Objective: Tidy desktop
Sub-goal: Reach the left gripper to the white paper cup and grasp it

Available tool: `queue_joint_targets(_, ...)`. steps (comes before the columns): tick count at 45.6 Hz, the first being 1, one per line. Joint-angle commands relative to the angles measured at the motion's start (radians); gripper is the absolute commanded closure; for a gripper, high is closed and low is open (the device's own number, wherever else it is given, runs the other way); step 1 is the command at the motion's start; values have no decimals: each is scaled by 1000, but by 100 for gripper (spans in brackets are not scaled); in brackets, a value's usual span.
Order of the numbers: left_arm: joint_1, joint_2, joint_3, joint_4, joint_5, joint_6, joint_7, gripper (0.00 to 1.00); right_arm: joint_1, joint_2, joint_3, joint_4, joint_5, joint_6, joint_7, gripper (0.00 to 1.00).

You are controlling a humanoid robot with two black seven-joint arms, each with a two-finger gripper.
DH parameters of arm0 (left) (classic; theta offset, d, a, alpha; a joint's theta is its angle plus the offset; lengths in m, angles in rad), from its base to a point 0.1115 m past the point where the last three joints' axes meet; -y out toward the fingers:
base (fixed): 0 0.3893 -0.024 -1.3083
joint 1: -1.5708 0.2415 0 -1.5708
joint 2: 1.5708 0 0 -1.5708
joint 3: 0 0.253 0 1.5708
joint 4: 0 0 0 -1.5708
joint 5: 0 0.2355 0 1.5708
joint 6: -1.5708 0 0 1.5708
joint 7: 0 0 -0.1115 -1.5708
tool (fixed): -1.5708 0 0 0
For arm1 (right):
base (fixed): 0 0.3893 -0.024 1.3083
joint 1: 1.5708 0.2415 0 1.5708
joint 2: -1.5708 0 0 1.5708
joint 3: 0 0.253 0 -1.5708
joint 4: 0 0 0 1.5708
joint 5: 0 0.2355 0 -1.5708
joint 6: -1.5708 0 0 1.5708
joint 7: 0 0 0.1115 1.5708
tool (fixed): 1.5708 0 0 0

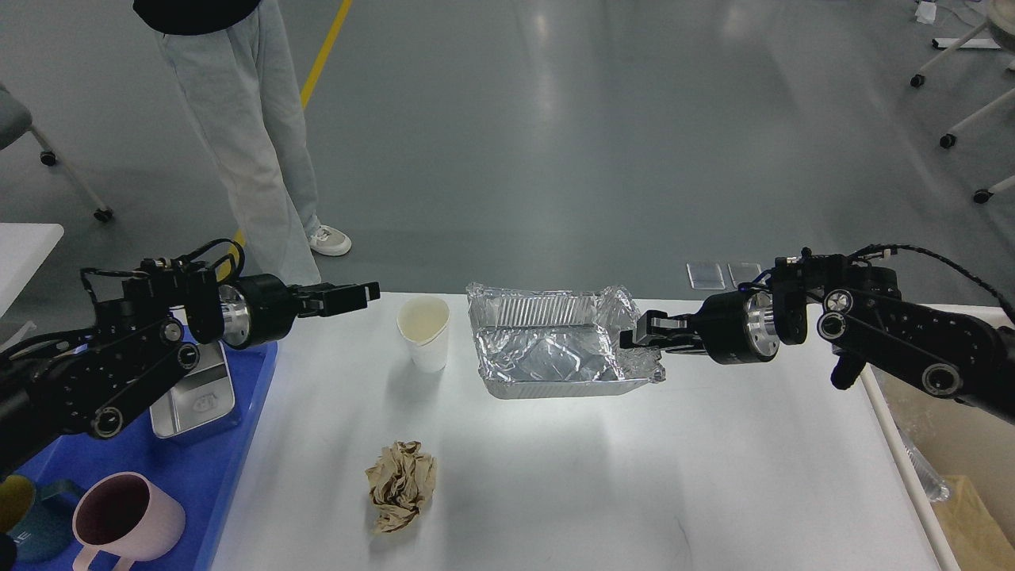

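The white desktop fills the lower view. A crumpled foil tray is held up above its far middle. My right gripper comes in from the right and is shut on the tray's crumpled right rim. A white paper cup stands upright just left of the tray. My left gripper reaches in from the left and hovers just left of the cup's rim without touching it; I cannot tell how its jaws stand. A ball of crumpled brown paper lies nearer the front.
A blue tray on the left holds a steel container, a pink mug and a dark mug. A person stands beyond the far left edge. A beige bin sits off the right edge.
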Motion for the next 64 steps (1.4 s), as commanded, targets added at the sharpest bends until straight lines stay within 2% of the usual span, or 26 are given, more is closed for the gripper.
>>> queue_joint_targets(1,-29,-80,71,79,3,62,-1,5,-2,-2,0,0,0,0,0,100)
queue_joint_targets(8,-51,-160,177,197,-14,137,-3,7,-4,-8,0,0,2,0,0,100)
queue_joint_targets(16,-52,-204,217,280,-17,171,-7,11,-13,-13,2,0,2,0,0,100)
queue_joint_targets(25,-65,-226,223,309,-17,171,-1,41,-21,-14,2,0,3,0,0,100)
queue_joint_targets(32,-74,-281,223,380,-23,173,-7,44,-21,-30,2,1,3,0,0,100)
queue_joint_targets(47,-80,-342,223,452,-51,174,-15,50,-22,-43,2,6,5,3,0,100)
queue_joint_targets(51,-78,-350,224,456,-51,167,-16,58,-22,-50,3,7,6,5,0,100)
queue_joint_targets(57,-82,-350,224,455,-57,142,-20,84,-22,-54,3,9,6,6,0,100)
queue_joint_targets(64,-95,-345,224,455,-57,102,-50,93,-22,-59,3,9,6,6,0,100)
